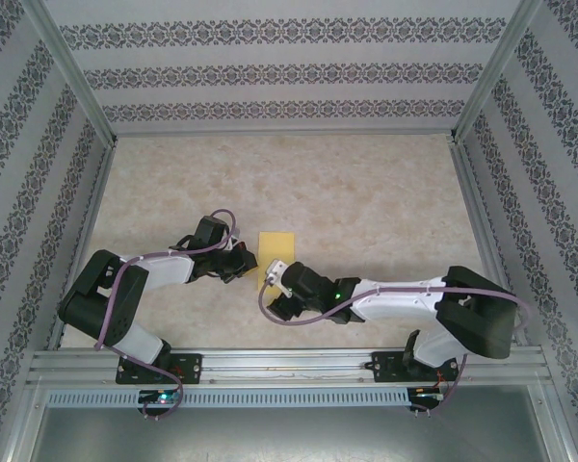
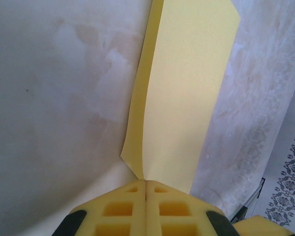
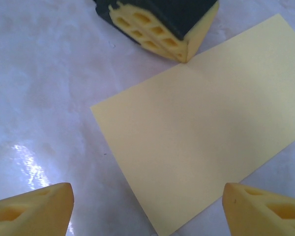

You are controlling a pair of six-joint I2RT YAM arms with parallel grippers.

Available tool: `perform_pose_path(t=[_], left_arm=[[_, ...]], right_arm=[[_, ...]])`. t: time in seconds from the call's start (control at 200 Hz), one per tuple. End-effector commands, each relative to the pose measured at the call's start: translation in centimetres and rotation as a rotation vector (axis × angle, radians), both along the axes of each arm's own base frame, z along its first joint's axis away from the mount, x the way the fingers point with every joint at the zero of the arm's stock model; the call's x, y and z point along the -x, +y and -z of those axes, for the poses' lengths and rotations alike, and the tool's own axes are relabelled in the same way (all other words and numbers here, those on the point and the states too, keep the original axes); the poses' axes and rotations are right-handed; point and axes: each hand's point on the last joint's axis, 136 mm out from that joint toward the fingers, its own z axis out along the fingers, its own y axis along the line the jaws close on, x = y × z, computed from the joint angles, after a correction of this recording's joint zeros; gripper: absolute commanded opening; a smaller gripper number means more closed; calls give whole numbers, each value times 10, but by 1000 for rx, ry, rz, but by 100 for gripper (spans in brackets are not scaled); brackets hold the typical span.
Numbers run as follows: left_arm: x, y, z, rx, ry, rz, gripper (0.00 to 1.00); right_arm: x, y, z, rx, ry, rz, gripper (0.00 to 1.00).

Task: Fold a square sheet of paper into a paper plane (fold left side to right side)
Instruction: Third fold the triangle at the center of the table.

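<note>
Here, left gripper (image 2: pixel 145 184) closed, touching paper (image 2: pixel 187 98) edge

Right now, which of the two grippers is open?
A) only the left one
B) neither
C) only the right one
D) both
C: the right gripper stands wide open over the yellow paper, while the left gripper is shut, its tip at the paper's edge.
</note>
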Motion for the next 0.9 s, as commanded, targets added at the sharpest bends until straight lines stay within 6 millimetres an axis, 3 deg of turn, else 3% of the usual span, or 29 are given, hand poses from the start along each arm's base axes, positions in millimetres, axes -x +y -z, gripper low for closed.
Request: perform_pose_path(t=[0.0, 0.355, 0.545, 0.645, 0.894], left_arm=[[-4, -8, -15, 35, -48, 10, 0], [-6, -9, -17, 38, -52, 10, 0], [-6, -9, -19, 37, -56, 10, 0], [-6, -9, -17, 33, -53, 11, 0], [-8, -6, -16, 10, -60, 1, 0]], right_arm=[[-16, 7, -8, 60, -129, 18, 80], [-20, 34, 6, 124, -152, -21, 78], [-24, 43, 8, 132, -157, -23, 69], [-23, 43, 9, 132, -151, -26, 56], [-13, 37, 12, 115, -107, -39, 10]])
